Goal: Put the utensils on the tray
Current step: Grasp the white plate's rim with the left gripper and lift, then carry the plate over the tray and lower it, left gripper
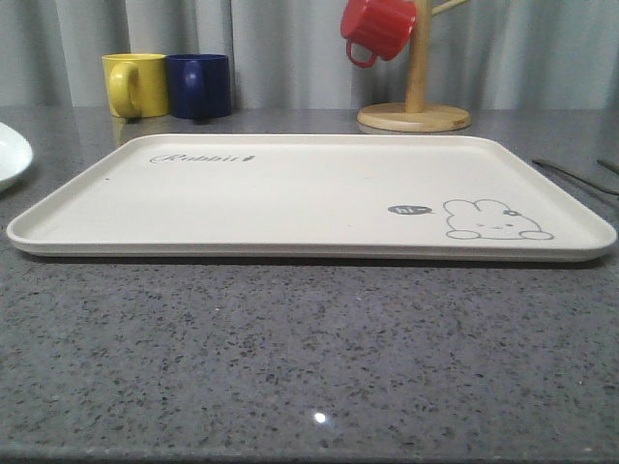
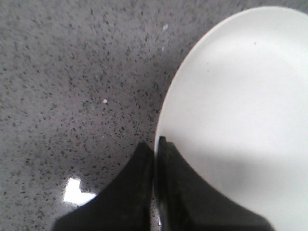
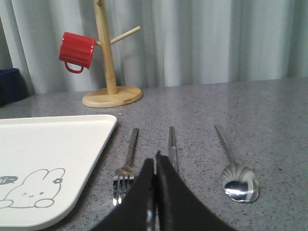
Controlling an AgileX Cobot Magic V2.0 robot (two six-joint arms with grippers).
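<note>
The cream tray (image 1: 290,188) with a grey rabbit drawing lies flat mid-table, with nothing on it; its corner (image 3: 57,144) shows in the right wrist view. Beside that corner three silver utensils lie side by side on the counter: a fork (image 3: 126,168), a pair of chopsticks (image 3: 172,147) and a spoon (image 3: 236,171). Thin utensil handles (image 1: 571,174) appear right of the tray. My right gripper (image 3: 155,161) is shut and empty, just in front of the chopsticks. My left gripper (image 2: 155,144) is shut on the edge of a white plate.
A round white plate (image 2: 240,110) sits left of the tray, its rim (image 1: 12,155) at the frame edge. Behind the tray stand a yellow mug (image 1: 135,85), a dark blue mug (image 1: 200,85) and a wooden mug tree (image 1: 416,97) holding a red mug (image 1: 377,29).
</note>
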